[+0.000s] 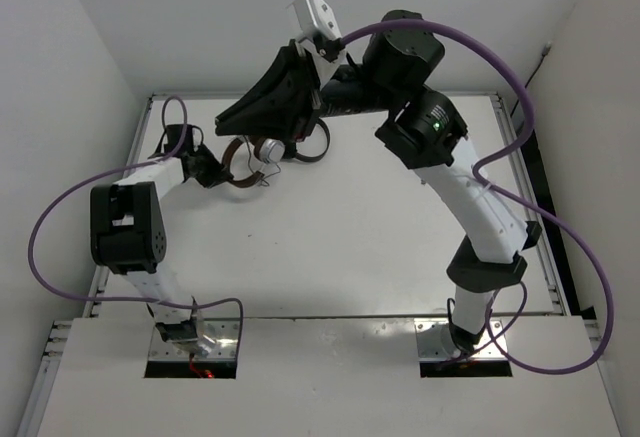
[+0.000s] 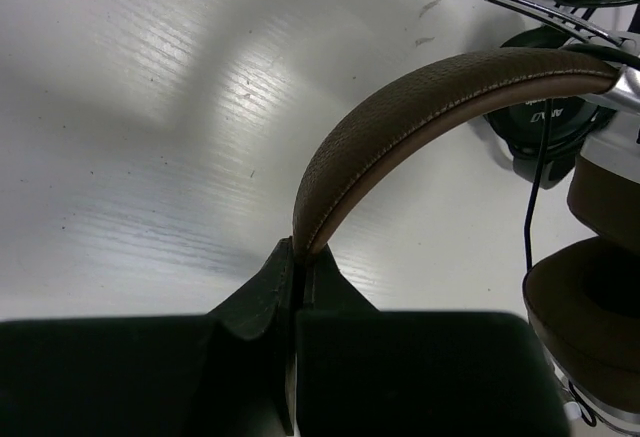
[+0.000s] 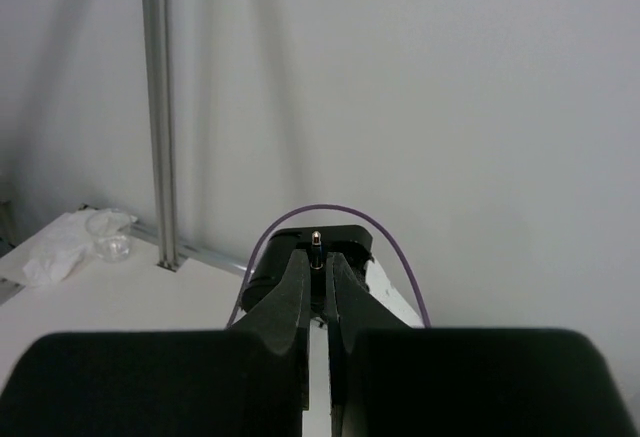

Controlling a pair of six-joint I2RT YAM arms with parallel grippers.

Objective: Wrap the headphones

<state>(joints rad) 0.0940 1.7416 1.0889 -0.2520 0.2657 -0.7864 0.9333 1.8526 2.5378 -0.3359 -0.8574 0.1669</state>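
Left gripper (image 2: 297, 257) pinched on the headband (image 2: 420, 107) at the table's (image 1: 350, 247) eleven o'clock, right gripper (image 3: 318, 262) nipping the raised cable (image 2: 535, 187) plug (image 3: 316, 241): a hard tug could slip either hold.

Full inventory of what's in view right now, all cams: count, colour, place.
over-ear headphones with brown headband and silver-and-brown earcups: one, far left-centre of table, headband pinched by left gripper
thin black cable: one, hanging beside the earcups
small metal plug tip: one, silver, between right gripper's fingers
crumpled white wrapper: one, table corner by post
aluminium post: one, silver, table edge
white table: one
purple cables: two, one per arm
left gripper: shut on headband
right gripper: shut on plug tip, raised
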